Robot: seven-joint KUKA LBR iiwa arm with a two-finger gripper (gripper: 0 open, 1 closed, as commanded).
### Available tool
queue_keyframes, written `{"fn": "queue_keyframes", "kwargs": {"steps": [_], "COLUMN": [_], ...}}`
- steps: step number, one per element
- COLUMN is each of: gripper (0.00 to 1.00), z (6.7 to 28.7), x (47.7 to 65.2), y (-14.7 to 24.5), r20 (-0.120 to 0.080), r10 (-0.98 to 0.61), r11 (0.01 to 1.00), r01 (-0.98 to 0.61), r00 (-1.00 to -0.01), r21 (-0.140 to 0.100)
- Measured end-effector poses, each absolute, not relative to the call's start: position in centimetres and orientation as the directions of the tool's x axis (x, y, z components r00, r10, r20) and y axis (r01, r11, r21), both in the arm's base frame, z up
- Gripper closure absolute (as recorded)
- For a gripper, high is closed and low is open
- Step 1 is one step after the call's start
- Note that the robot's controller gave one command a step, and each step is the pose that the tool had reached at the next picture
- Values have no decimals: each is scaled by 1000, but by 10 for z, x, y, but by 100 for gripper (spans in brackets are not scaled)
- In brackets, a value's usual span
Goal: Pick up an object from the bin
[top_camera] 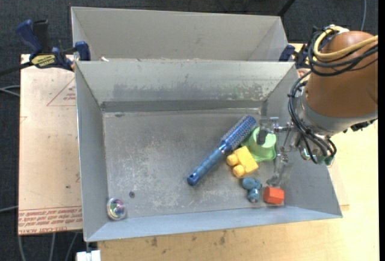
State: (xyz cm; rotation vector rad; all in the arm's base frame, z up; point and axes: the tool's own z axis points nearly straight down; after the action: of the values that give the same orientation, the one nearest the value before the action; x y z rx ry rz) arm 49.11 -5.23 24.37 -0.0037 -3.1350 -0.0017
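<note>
Orange-red cube-shaped plastic block [274, 195] is found on the floor of the grey metal bin [156, 151], near its right front corner, just beside a small blue-grey lump [251, 189]. The gripper [278, 180] is positioned right above the block; whether it is open or closed cannot be told. Nothing is lifted yet, so grasping and raising are judged to be left.

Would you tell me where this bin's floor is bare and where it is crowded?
Bare: the left and middle floor, between the left wall, the blue brush and the shiny ball in the near-left corner. Crowded: the right, where yellow block, green cup and red block cluster by the gripper.
</note>
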Motion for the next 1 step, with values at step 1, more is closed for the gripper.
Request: {"fn": "queue_keyframes", "kwargs": {"steps": [1], "gripper": [0], "z": [158], "x": [567], "y": [-6], "r20": [0], "r10": [-356], "r11": [934], "r01": [-356], "r00": [-934], "r21": [2]}}
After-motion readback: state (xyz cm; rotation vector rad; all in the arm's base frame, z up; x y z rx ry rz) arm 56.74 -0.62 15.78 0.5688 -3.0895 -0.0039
